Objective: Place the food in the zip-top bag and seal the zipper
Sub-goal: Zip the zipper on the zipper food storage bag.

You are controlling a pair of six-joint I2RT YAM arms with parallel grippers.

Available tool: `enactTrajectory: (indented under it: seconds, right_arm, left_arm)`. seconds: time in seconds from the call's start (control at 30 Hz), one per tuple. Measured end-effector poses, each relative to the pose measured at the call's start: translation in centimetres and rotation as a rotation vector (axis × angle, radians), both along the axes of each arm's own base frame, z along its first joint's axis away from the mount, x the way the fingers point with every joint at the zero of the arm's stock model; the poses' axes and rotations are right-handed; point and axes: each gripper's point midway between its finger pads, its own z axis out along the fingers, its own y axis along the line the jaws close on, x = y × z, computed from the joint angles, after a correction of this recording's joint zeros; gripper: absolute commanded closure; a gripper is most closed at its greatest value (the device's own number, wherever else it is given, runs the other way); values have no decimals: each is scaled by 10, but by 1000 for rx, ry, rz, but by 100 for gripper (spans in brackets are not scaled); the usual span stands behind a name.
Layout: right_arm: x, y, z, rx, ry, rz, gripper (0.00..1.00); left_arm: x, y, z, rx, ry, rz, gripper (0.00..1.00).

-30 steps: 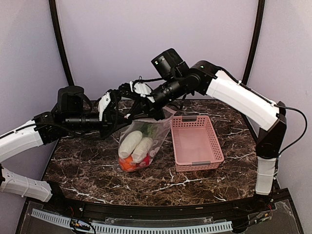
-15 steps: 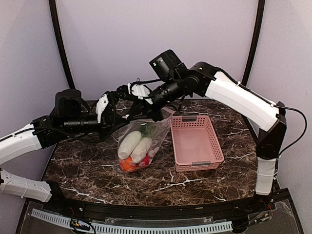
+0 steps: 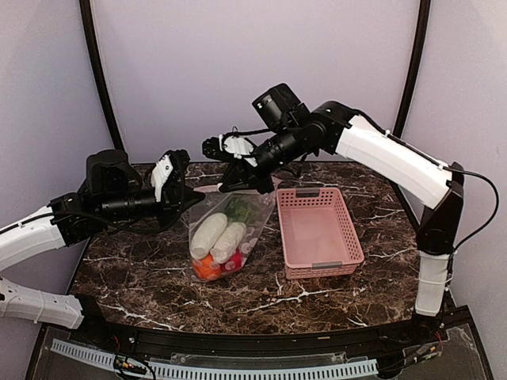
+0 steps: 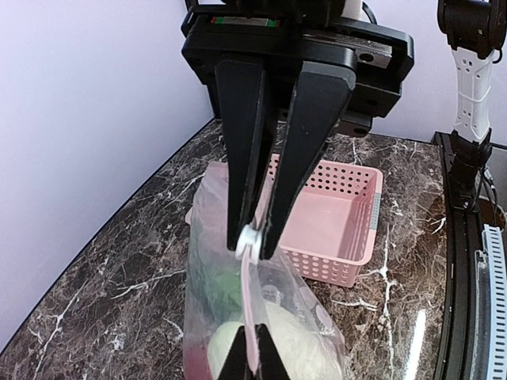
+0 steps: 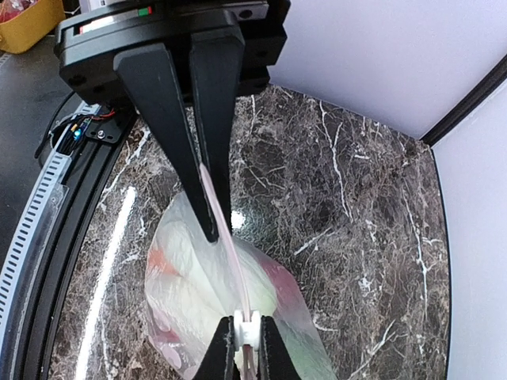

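left jaws pinch shut on the end of the zipper strip. right jaws clamp the white slider of the zip-top bag [image 3: 255,212], food [image 3: 211,233] inside.

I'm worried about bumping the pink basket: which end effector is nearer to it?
Right. The right end effector pinches the white slider just left of the pink basket; the left end effector holds the end of the zipper strip farther left.
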Motion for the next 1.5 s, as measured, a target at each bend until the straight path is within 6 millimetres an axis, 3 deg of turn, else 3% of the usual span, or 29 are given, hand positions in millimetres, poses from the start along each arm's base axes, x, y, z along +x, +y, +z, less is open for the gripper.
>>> enactTrajectory:
  seconds: [0.9, 1.5]
  right_arm:
    - [46, -70, -24, -86, 38, -156, 100]
    - [61, -114, -39, -154, 64, -255, 100]
  left_arm:
    - [14, 15, -2, 5, -31, 52, 99]
    - [21, 21, -3, 11, -41, 67, 99]
